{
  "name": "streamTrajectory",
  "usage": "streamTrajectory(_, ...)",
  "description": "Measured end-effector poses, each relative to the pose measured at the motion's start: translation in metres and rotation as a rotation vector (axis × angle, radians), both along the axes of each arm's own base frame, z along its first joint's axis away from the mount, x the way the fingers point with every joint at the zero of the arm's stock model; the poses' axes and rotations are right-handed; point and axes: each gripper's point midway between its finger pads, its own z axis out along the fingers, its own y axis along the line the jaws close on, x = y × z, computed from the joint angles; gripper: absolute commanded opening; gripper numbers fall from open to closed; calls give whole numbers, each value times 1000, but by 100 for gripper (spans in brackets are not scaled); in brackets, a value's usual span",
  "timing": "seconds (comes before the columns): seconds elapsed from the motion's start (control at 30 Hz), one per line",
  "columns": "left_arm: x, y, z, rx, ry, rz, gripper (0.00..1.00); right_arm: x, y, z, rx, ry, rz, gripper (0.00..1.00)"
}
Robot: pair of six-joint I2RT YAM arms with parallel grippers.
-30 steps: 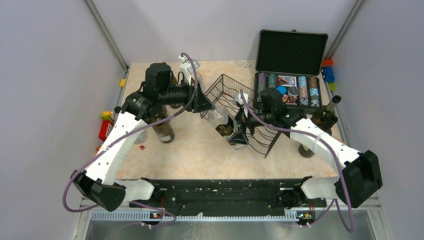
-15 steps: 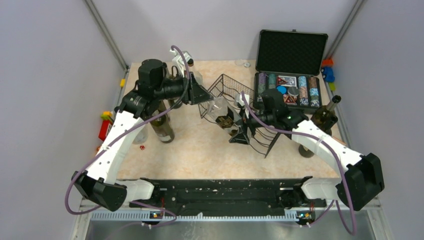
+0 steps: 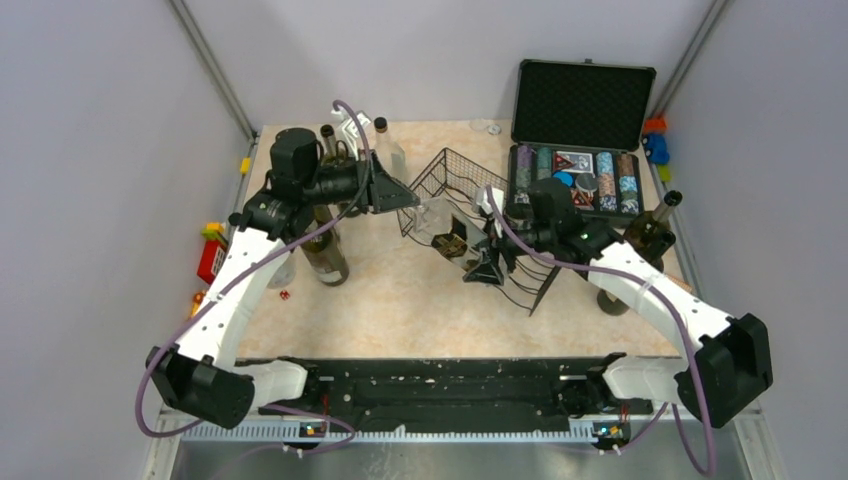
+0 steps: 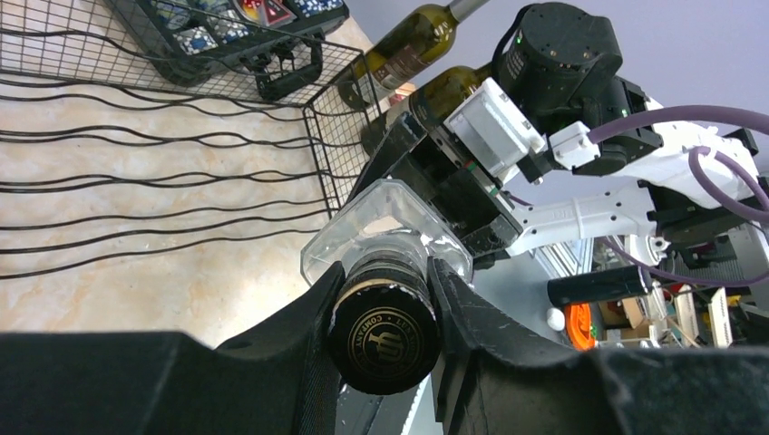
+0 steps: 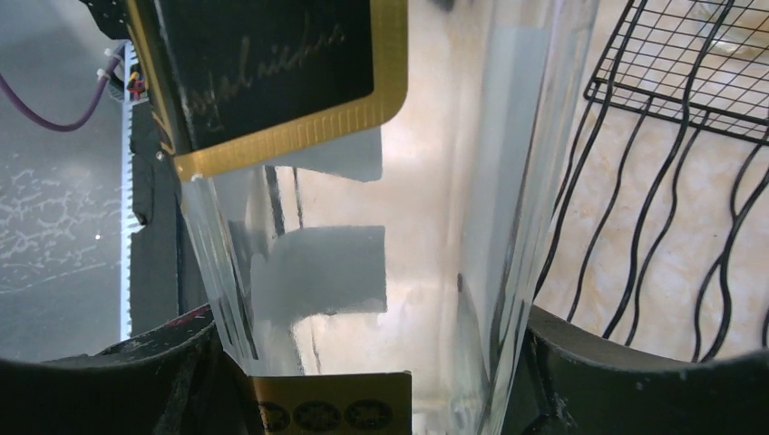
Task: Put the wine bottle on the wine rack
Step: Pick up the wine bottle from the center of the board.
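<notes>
The wine bottle (image 3: 440, 232) is clear and square-sided, with a black cap and a black-and-gold label. It hangs tilted over the left end of the black wire wine rack (image 3: 520, 265). My left gripper (image 3: 405, 200) is shut on the bottle's neck just below the cap (image 4: 384, 337), a finger on each side. My right gripper (image 3: 472, 256) reaches in from the right and its fingers (image 5: 580, 372) press both sides of the glass body (image 5: 390, 227). The rack's wavy wires (image 5: 671, 181) lie right beside the bottle.
An open black case of poker chips (image 3: 575, 175) stands behind the rack. A dark bottle (image 3: 325, 255) stands under the left arm. A green bottle (image 3: 650, 235) is at the right. A clear bottle (image 3: 388, 150) stands at the back. Small toys lie along both table edges.
The left arm has moved only slightly, still holding the bottle's neck. The right gripper's jaws have narrowed from wide open onto the bottle's body.
</notes>
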Motion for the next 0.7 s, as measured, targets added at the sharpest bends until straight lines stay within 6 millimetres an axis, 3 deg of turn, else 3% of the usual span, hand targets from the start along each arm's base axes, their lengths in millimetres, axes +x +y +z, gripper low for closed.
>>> streamTrajectory(0.2,-15,7,-6,45,-38,-37,54,-3,-8,0,-29,-60,19,0)
streamTrajectory(0.37,-9,24,-17,149,-141,2,74,-13,-24,-19,-117,7,9,0)
streamTrajectory(0.53,-11,36,-28,257,-221,-14,82,-20,-31,-31,-170,35,23,0)
streamTrajectory(0.7,-19,46,-30,372,-335,-66,83,-27,-31,-45,-216,62,59,0)
